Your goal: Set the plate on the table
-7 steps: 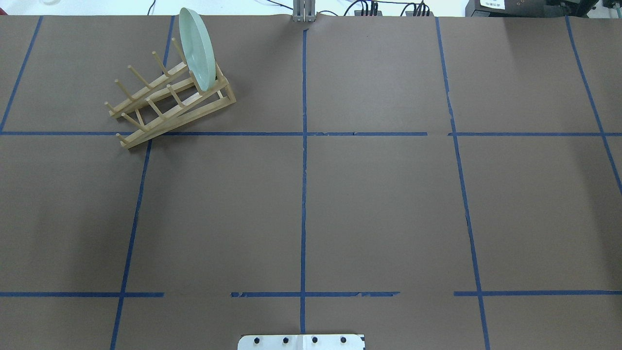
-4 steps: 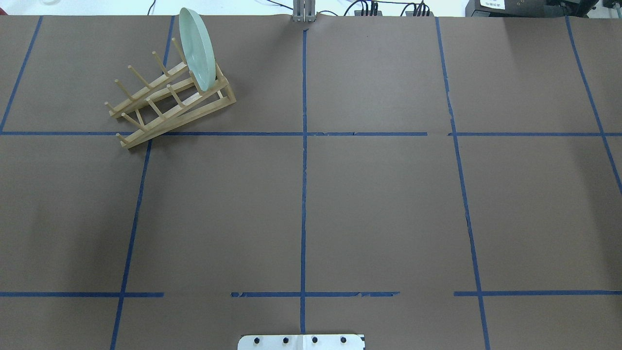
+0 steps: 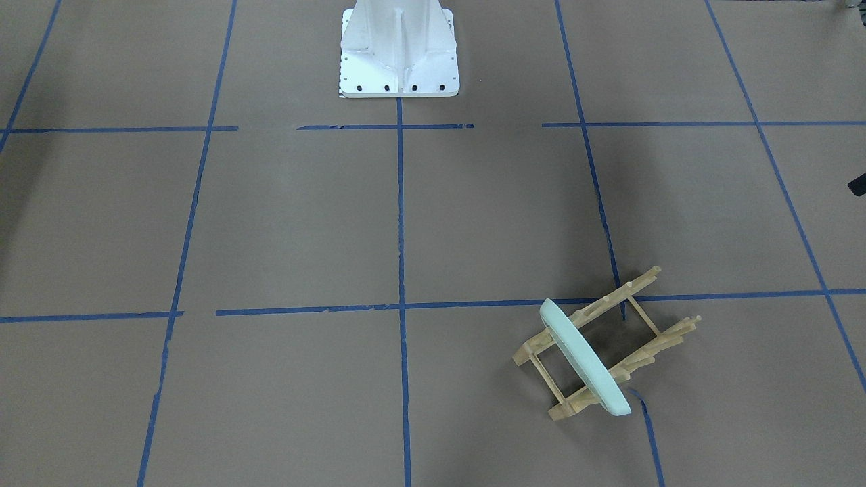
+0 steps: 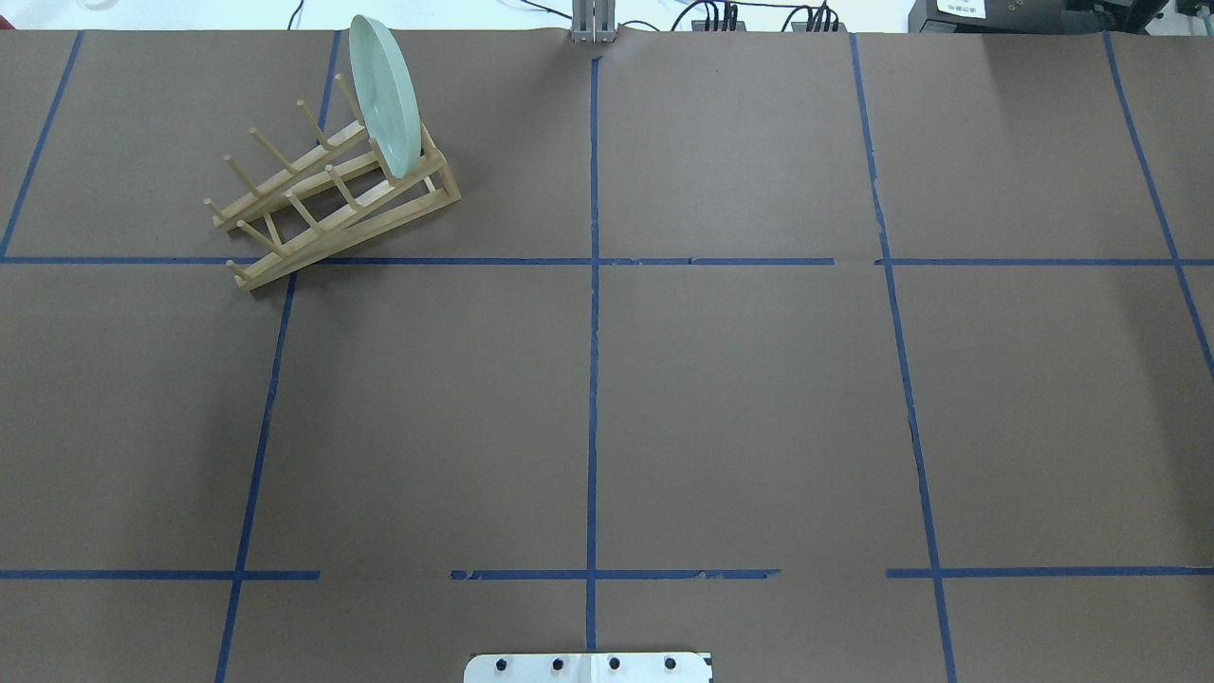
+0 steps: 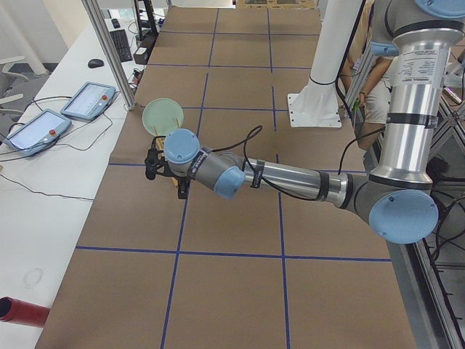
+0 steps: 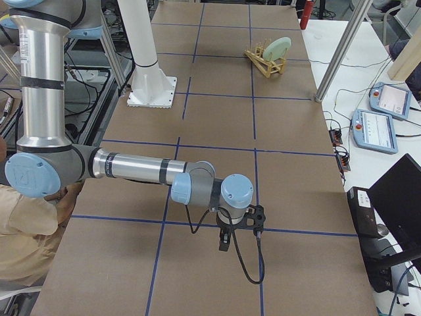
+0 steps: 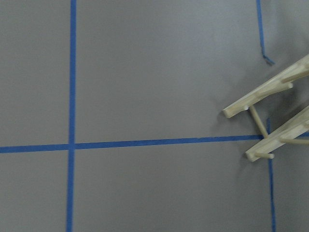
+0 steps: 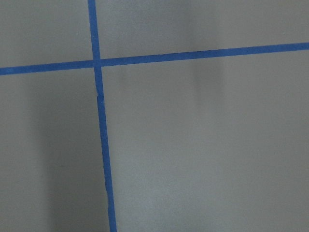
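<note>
Standing on edge in the end slot of the wooden rack point(image 3: 666, 336), the plate point(image 3: 585, 358) is seen in the front-facing view to be propped by the pegs and slightly tilted, so that its rim is offered upward for a pinch. Only a gripper's fingertip is shown here, at the right edge, and the table point(image 3: 284, 223) is a matt brown paper sheet crossed by blue tape lines point(image 3: 399, 216). From overhead the plate is shown as a glossy, pale mint disc with a shallow raised rim, about as wide as the rack, whose pale round dowels rise in two rows from straight rails; no gripper is caught. In the exterior left view the left gripper point(image 5: 181, 187) is held low over the table with the plate and rack just beyond it, which is judged an approach stance; its fingers are spread. In the exterior right view the right gripper point(image 6: 224, 241) is hung over bare paper, well apart from the plate, presumably kept out of the way; its fingers are spread too. In the left wrist view only the rack's empty end is caught, off to one side of the gripper rather than beneath it. In the right wrist view only paper and tape are shown.
</note>
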Available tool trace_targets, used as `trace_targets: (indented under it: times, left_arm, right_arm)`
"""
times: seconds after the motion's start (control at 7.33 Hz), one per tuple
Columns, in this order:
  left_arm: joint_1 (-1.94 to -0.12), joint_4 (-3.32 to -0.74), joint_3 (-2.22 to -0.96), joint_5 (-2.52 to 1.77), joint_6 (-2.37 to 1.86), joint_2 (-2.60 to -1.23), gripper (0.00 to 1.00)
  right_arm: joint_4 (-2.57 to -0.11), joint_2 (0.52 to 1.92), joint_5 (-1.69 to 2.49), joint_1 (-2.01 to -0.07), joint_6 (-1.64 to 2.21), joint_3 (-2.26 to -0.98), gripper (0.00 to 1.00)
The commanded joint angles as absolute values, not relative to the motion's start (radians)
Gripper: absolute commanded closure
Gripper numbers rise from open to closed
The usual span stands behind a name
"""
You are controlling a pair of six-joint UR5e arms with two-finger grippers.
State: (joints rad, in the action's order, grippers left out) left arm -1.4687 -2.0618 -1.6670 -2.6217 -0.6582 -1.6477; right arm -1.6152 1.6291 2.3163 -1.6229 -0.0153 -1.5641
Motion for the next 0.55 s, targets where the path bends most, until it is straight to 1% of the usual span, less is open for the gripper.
trace_targets:
  times: [0.0, 0.27, 0.41]
  left_arm:
    - [-1.35, -2.358, -1.664, -2.567, -1.111, -1.714, 0.0]
    - [-1.242, -2.511, -1.655, -2.449, -1.381, -1.784, 0.0]
    - [-1.157, -2.532, -1.638, -2.287, -1.584, -1.866, 0.0]
  right_arm:
    - [-1.615, 1.629, 2.316, -1.623, -0.015, -1.565, 0.0]
    - [-1.615, 1.629, 2.316, -1.623, -0.015, -1.563, 0.0]
    - [-1.615, 1.631, 2.316, -1.623, -0.015, -1.563, 0.0]
